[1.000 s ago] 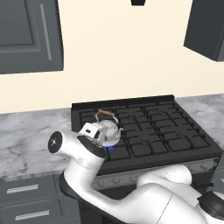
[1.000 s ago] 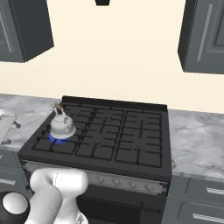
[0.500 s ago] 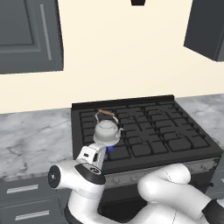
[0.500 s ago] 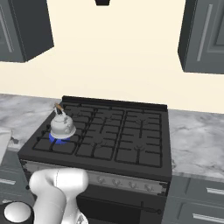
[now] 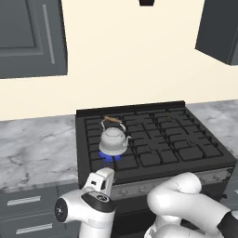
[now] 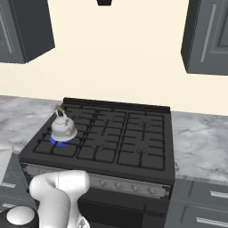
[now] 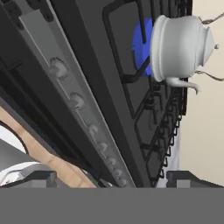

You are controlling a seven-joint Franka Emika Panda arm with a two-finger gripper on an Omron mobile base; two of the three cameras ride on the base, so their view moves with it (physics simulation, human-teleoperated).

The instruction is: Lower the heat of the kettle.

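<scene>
Kettle (image 5: 113,142) sits on front-left burner, left of centre in left base view, blue flame (image 5: 108,157) under it. Tool (image 7: 109,178) open, empty, low before stove front. Knobs (image 7: 58,68) line front panel; advice: pick knob for lit burner, approach straight, turn gently.

Glossy white arm (image 5: 186,197) of rounded, bulbous links, with dark caps at the joints and a round white joint disc.

Black stove (image 5: 186,153), marble counter (image 5: 32,153)
</scene>
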